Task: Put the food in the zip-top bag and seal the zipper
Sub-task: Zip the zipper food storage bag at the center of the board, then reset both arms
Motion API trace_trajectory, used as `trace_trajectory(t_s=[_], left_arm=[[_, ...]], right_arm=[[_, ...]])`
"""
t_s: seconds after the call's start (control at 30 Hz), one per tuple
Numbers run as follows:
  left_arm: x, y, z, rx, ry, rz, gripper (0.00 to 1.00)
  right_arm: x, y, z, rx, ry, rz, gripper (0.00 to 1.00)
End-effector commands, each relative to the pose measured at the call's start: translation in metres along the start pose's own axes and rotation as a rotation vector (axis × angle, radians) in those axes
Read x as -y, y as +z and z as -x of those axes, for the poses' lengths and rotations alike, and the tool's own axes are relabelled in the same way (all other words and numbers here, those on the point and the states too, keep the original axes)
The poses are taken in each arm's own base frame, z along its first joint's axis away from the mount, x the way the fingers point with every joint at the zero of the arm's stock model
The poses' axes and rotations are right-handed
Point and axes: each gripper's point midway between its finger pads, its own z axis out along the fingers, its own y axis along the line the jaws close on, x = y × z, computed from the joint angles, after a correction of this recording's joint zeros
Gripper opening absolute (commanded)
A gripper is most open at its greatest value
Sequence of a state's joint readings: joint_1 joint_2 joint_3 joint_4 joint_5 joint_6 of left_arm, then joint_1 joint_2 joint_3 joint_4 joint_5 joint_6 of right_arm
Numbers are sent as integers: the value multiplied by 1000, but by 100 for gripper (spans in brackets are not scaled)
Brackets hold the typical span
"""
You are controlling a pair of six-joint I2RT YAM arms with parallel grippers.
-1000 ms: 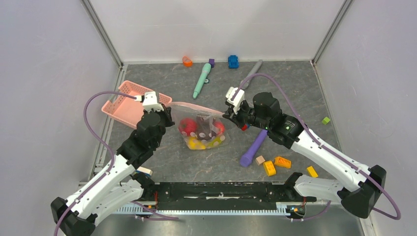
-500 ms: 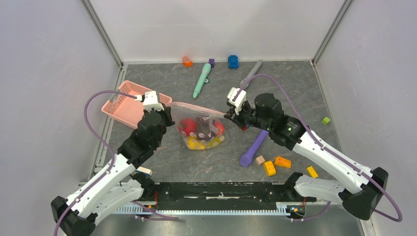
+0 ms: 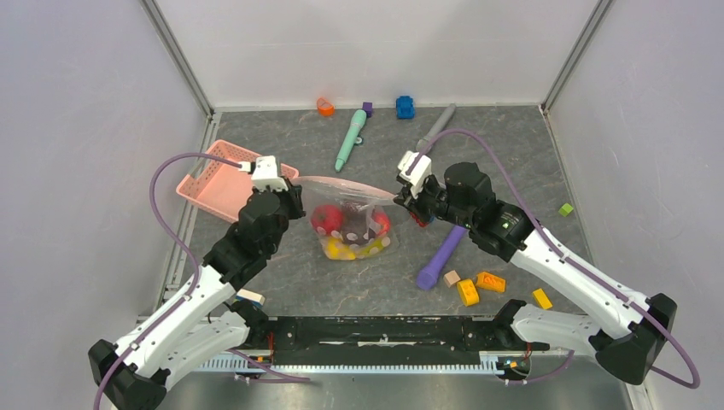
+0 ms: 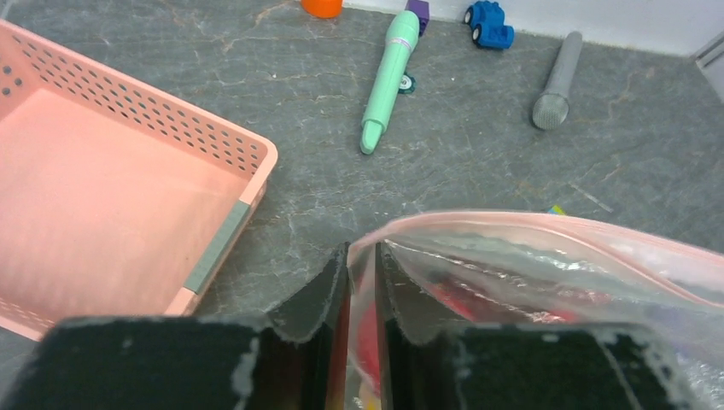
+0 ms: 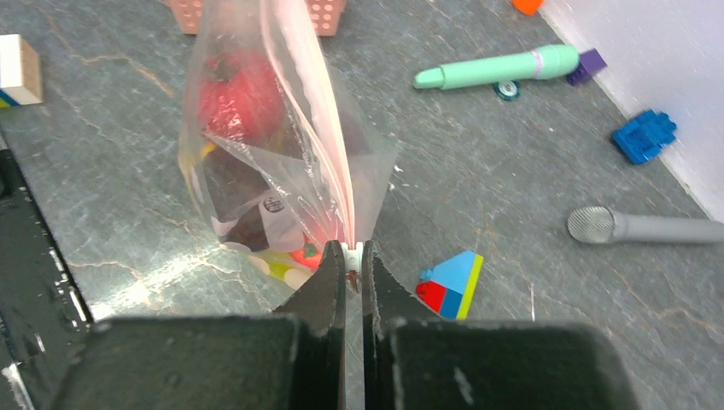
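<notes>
1. Food (image 3: pixel 326 219): red, dark maroon and yellow pieces, all inside the zip-top bag (image 3: pixel 352 224). I see none loose on the table (image 3: pixel 512 162), so I judge the loading step done.
2. The bag sits mid-table, just right of the pink basket (image 3: pixel 213 184), strung between the two arms with its mouth edge up. Its belly sags low. I can't tell whether it rests on the table.
3. Left gripper (image 4: pixel 363 256): fingers together, clamped on the left corner of the bag mouth, with plastic pinched between the pads.
4. Right gripper (image 5: pixel 353 254): fingers together, clamped on the far right end of the mouth. A small pale slider tab (image 5: pixel 353 247) sits right between the tips.
5. Zipper (image 4: pixel 546 229): the pink strip runs taut from one gripper to the other. In the right wrist view it reads as one closed line near the slider. In the left wrist view the two sides look slightly parted near the left corner, though I'm not sure.
6. Step in hand, my call: sealing the zipper.
7. Next move needs the left gripper to anchor its corner and hold the strip tight. The right then draws the slider straight along the strip toward the right. The pull must stay level, or the floppy plastic bunches up and the slider jams or slips out.
</notes>
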State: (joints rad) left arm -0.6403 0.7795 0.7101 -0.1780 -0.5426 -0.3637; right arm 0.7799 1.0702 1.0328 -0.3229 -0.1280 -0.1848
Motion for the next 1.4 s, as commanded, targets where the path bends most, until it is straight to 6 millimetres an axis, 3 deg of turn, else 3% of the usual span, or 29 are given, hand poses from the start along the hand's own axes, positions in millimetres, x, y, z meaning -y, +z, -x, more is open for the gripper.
trace_trajectory(t_s=[0.0, 0.03, 0.07, 0.17, 0.23, 0.37, 0.53, 0.6, 0.73, 0.83, 0.97, 1.13, 1.37], left_arm=[[14, -3, 15, 1, 51, -94, 71], [20, -5, 15, -4, 48, -126, 97], [25, -7, 16, -5, 40, -157, 100], [29, -12, 24, 6, 11, -177, 100], [28, -16, 28, 9, -12, -175, 100], [36, -30, 36, 5, -90, -227, 100], [30, -60, 48, -42, -208, -221, 100], [18, -72, 49, -66, -217, -182, 100], [-28, -94, 54, -41, -242, 1, 100], [-62, -106, 53, -32, -207, 150, 100], [-90, -116, 45, -88, -157, 313, 100], [-93, -108, 25, -150, -163, 381, 100], [-88, -99, 8, -203, -167, 395, 100]], right_arm=[[18, -6, -1, -13, 25, -91, 0], [22, -5, 1, -6, 35, -109, 2], [24, -4, 2, -2, 41, -126, 4], [36, 0, 8, 17, 53, -184, 9], [39, 2, 13, 30, 54, -200, 22], [42, 5, 21, 53, 45, -201, 62], [46, -5, 37, 107, 56, -228, 96], [48, -13, 38, 132, 65, -250, 98], [67, -35, 29, 138, 127, -397, 98], [93, -58, 10, 92, 178, -568, 98], [119, -83, -18, 38, 279, -705, 98], [145, -112, -69, -25, 414, -932, 98], [154, -133, -138, -87, 501, -1126, 98]])
